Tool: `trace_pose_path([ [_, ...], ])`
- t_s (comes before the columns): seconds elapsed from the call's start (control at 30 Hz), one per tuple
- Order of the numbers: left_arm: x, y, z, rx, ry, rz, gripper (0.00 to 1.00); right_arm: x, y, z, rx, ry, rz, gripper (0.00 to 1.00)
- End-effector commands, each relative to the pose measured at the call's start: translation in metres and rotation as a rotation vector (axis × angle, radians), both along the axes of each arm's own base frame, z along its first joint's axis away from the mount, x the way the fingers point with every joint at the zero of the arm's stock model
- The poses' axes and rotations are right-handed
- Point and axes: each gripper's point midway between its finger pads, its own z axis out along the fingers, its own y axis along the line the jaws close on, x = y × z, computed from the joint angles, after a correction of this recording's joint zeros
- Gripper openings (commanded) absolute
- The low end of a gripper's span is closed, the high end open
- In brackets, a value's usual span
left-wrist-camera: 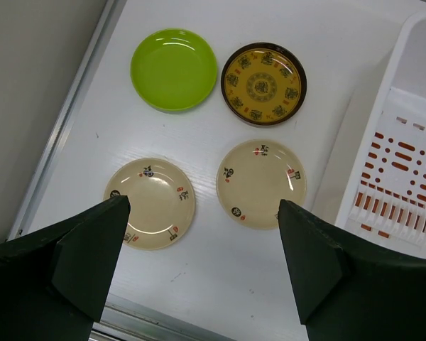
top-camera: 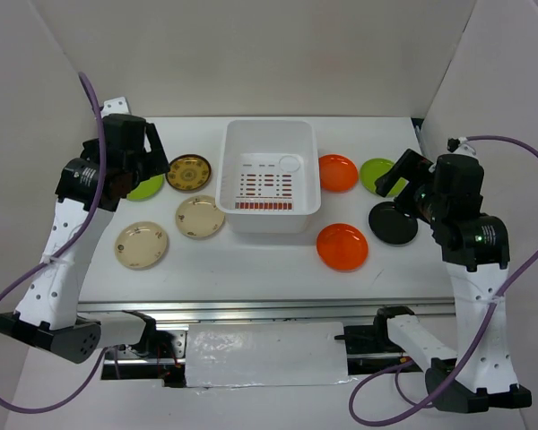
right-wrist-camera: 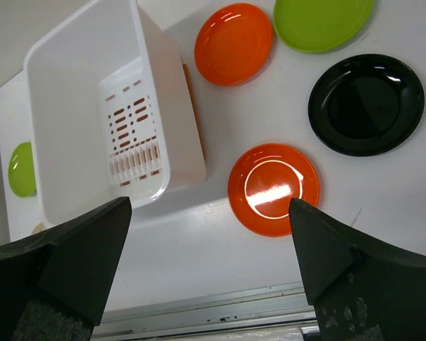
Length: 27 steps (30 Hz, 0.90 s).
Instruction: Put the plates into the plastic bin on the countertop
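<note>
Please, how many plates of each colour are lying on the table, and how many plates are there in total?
Orange plates: 2
Lime green plates: 2
Cream plates: 2
Black plate: 1
Brown-and-gold plate: 1
Total: 8

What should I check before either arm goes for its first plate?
1. Pincers open and empty: ok. The left pincer and right pincer both gape and hold nothing.
2. Bin free to receive: ok. The plastic bin has nothing in it.
3. Nothing stacked: ok. The black plate, patterned plate and the rest lie singly on the countertop.
4. Pincer centred over a plate: not ok. The left one sits between the two cream plates, and the right one is off-centre from the near orange plate.
5. Height above the plates: ok. Both pincers are well above them.
</note>
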Motion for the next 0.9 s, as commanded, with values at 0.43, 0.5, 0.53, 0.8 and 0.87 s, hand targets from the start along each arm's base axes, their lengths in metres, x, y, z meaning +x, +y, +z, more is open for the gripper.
trace_pose_path([
  [0.43, 0.002, -0.032, 0.007, -0.073, -0.061, -0.18, 0.99, -0.022, 0.0, -0.123, 0.214, 0.198, -0.106, 1.0],
  [0.5, 0.001, -0.043, 0.005, -0.097, -0.052, -0.235, 0.99, -0.024, 0.004, -0.157, 0.265, 0.228, -0.114, 1.0],
  [0.53, 0.002, -0.045, 0.004, -0.099, -0.049, -0.25, 0.99, -0.025, 0.003, -0.168, 0.282, 0.237, -0.125, 1.0],
  [0.8, 0.001, -0.059, -0.005, -0.128, -0.013, -0.324, 0.99, -0.021, 0.001, -0.243, 0.392, 0.221, -0.209, 0.95],
  [0.87, 0.001, -0.064, -0.008, -0.138, -0.005, -0.347, 0.99, -0.022, -0.003, -0.26, 0.392, 0.24, -0.244, 0.93],
])
